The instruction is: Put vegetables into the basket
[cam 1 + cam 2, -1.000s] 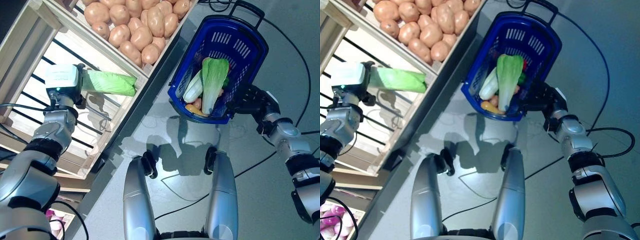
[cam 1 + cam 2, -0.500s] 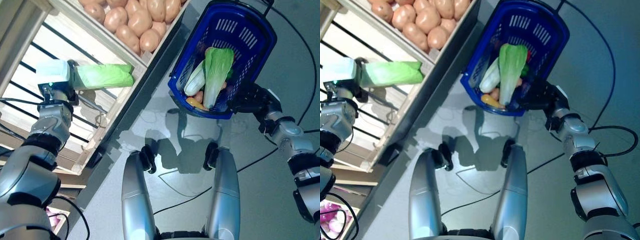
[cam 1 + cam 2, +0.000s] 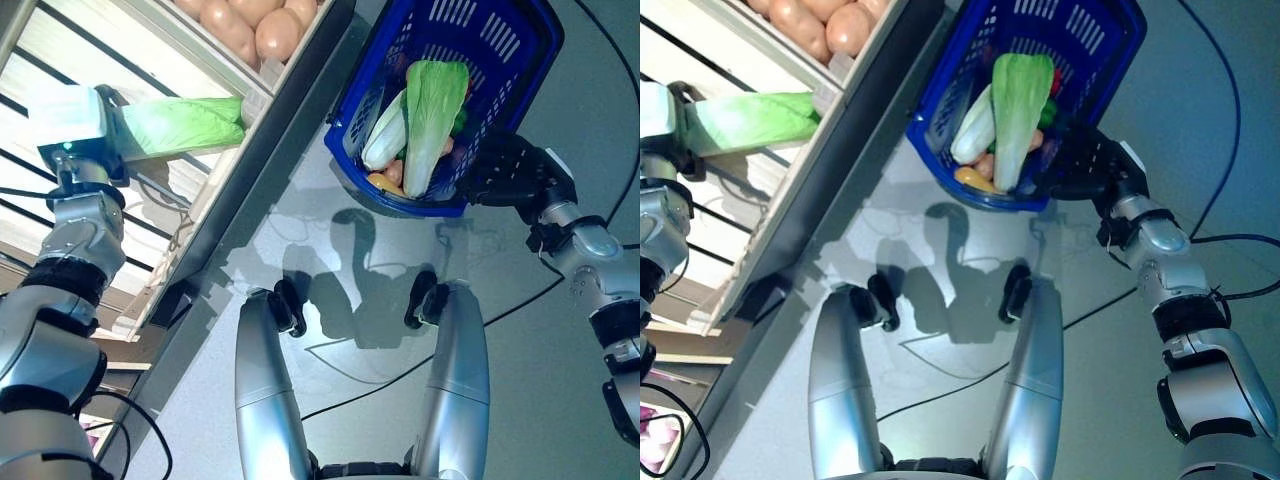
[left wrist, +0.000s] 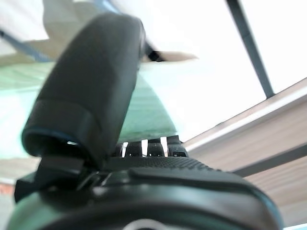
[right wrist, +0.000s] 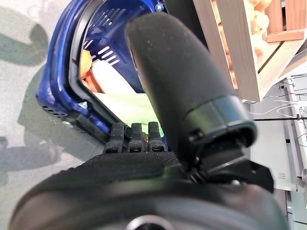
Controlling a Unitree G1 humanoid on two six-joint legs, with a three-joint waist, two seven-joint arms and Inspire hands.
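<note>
In the left eye view the blue basket already holds several vegetables: a long pale green cabbage, a white one beside it and some orange and red pieces under them, so a good part of the task looks done. What is left, in my judgement, is the green leafy vegetable — it lies in the wooden crate, with the left hand open around it, well apart from the basket, and potatoes remain in the upper crate. The right eye view shows the same: the right hand is at the near rim of the basket, which stands on the floor, the arm stretched forward, while the left arm reaches up to the left side. In the left wrist view the thumb lies over the green leaf and the fingers are around it, but they do not yet pinch the vegetable. In the right wrist view the fingers hook inside the blue rim and the thumb stands apart — an open hand at the basket.
</note>
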